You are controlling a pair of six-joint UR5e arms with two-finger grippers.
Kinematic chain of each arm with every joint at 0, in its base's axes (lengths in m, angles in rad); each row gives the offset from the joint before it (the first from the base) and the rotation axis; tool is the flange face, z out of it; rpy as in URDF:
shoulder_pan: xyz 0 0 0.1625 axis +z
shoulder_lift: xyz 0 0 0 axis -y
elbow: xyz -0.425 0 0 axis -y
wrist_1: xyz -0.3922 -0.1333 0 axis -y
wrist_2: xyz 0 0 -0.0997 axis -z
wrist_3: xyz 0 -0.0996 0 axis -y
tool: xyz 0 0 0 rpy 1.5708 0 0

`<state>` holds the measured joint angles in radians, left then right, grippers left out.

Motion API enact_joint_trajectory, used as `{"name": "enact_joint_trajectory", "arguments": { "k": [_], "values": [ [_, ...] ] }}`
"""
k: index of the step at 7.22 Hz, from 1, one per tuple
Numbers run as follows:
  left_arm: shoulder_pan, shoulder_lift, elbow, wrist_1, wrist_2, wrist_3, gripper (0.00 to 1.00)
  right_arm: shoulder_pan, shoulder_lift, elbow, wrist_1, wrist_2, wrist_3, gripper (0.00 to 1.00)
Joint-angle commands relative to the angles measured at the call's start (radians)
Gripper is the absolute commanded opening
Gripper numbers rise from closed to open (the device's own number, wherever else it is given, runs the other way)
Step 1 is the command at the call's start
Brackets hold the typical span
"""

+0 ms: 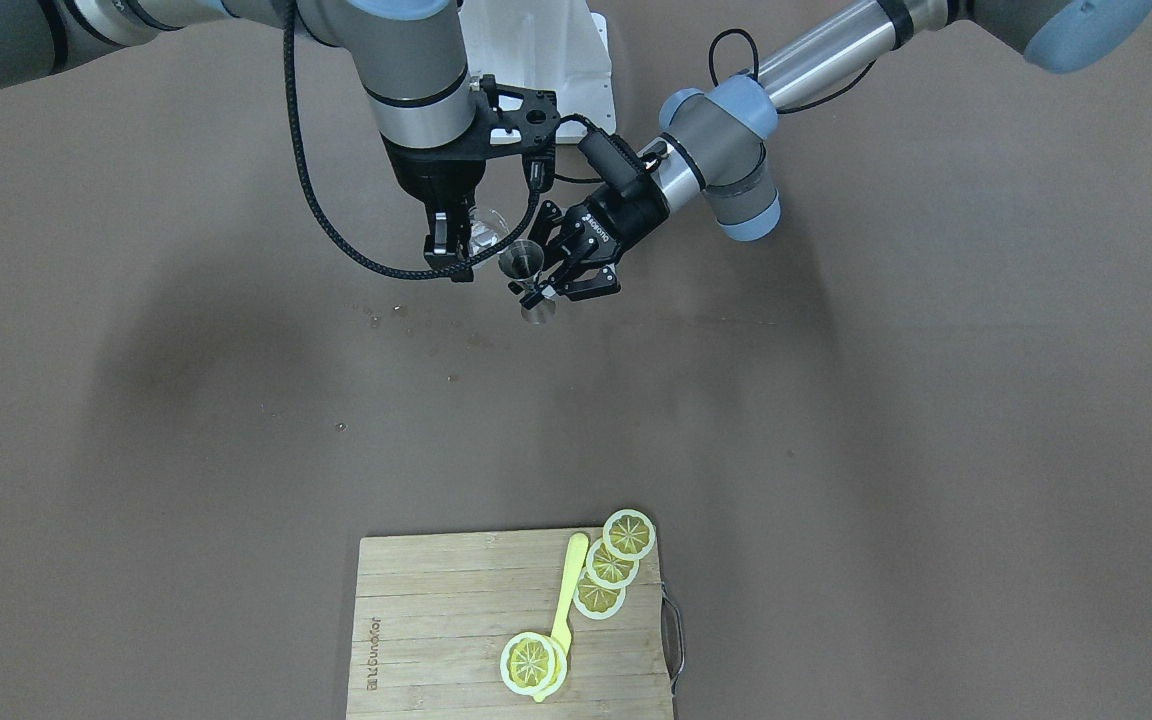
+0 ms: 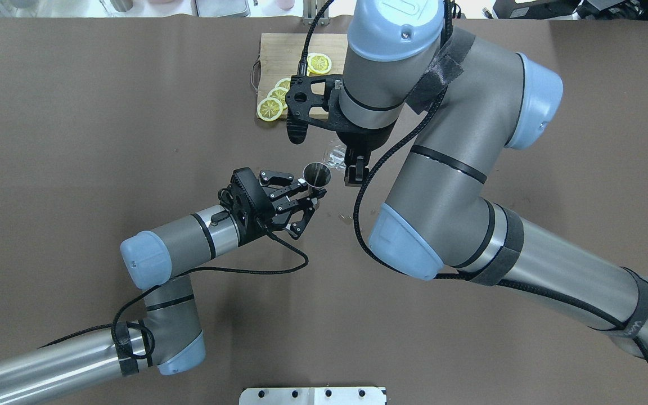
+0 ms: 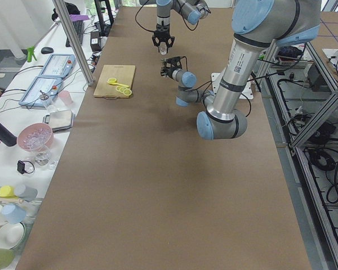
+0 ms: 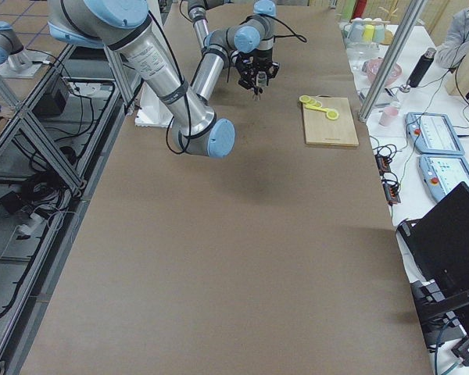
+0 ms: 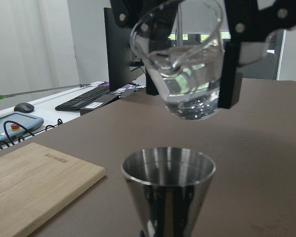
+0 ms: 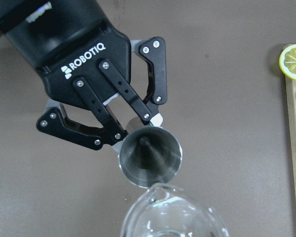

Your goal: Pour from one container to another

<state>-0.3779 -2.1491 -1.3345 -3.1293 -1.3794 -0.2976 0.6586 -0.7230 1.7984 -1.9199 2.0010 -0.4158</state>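
My right fingers (image 2: 352, 170) clench the tilted glass tumbler (image 5: 187, 74), its clear liquid (image 5: 192, 101) unpoured, above the empty steel jigger (image 5: 167, 182) gripped by my left fingers (image 2: 300, 197); the pour itself remains.

Silver-grey arms (image 2: 448, 185) carry pale-blue joint caps (image 2: 538, 101) and black braided cables (image 1: 288, 60); the left pincer (image 6: 140, 126) reads ROBOTIQ.

overhead: behind, down | front: opposite, steep | sides: table (image 3: 158, 197) ends, far | wrists: close, share jigger (image 5: 167, 185)
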Motion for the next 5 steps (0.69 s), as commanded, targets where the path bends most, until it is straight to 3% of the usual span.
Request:
{"name": "enact_joint_trajectory", "arguments": {
  "k": [1, 5],
  "values": [
    [-0.001, 0.0, 0.0, 0.0, 0.0, 0.0, 0.0, -0.002, 0.01, 0.012, -0.049, -0.001, -0.001, 0.0],
    [0.001, 0.0, 0.0, 0.0, 0.0, 0.0, 0.0, -0.043, 0.037, 0.013, -0.166, -0.031, -0.001, 0.0]
  ]
}}
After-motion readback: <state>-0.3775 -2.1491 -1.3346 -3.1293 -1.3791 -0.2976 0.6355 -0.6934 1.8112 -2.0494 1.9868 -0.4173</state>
